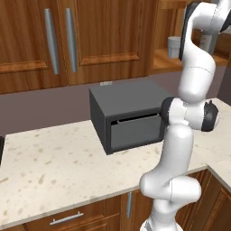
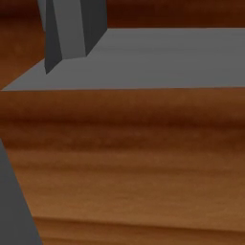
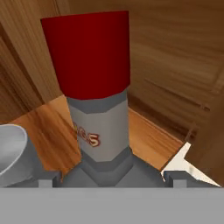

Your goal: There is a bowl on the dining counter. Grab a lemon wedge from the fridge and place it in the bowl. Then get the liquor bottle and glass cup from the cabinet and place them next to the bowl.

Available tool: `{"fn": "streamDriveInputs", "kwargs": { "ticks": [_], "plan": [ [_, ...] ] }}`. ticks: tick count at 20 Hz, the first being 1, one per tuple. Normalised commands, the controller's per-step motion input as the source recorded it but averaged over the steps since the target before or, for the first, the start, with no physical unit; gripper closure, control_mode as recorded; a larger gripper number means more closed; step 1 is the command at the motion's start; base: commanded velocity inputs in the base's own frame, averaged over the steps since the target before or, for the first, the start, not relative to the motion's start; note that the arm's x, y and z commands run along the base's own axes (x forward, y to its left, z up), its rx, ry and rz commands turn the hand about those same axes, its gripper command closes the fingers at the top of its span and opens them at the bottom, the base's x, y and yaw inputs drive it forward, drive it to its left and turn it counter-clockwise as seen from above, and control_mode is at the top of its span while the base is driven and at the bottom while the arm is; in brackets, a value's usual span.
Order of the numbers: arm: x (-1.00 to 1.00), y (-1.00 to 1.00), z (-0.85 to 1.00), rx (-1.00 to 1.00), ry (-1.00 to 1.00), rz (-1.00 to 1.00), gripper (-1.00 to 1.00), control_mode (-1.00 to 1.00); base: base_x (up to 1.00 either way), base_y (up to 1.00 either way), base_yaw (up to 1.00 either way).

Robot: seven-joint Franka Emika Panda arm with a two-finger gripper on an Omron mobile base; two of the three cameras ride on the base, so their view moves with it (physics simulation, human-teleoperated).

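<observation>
The liquor bottle (image 3: 98,113), grey with a tall red cap and a red-lettered label, stands upright on the wooden shelf (image 3: 151,135) inside the cabinet (image 3: 175,61). My gripper (image 3: 111,181) straddles its shoulders, and a dark fingertip (image 3: 48,183) presses against each side, so the jaws are shut on the bottle. The glass cup (image 3: 11,151), pale grey, sits just left of the bottle on the same shelf. In the left base view the arm reaches up and right into the open cabinet (image 1: 164,61), where the glass cup (image 1: 173,46) shows on the shelf.
A dark grey box appliance (image 1: 128,113) sits on the beige speckled counter (image 1: 54,162) below the cabinet's closed doors (image 1: 103,40) with grey bar handles. A wooden door panel (image 2: 124,167) with a grey handle (image 2: 72,28) stands very close in the right base view.
</observation>
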Motion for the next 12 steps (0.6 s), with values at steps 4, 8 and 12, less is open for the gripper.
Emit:
{"fn": "streamDriveInputs", "kwargs": {
  "ticks": [4,8,12],
  "plan": [
    [-0.96,0.64,-0.23,0.0,-0.03,0.0,1.0,-1.0,0.0,0.0,0.0],
    [-1.0,0.64,-0.27,0.0,-0.02,-0.01,1.0,-1.0,0.0,0.0,0.0],
    [-1.0,0.63,-0.4,0.0,-0.03,-0.02,1.0,-1.0,0.0,0.0,0.0]
  ]
}}
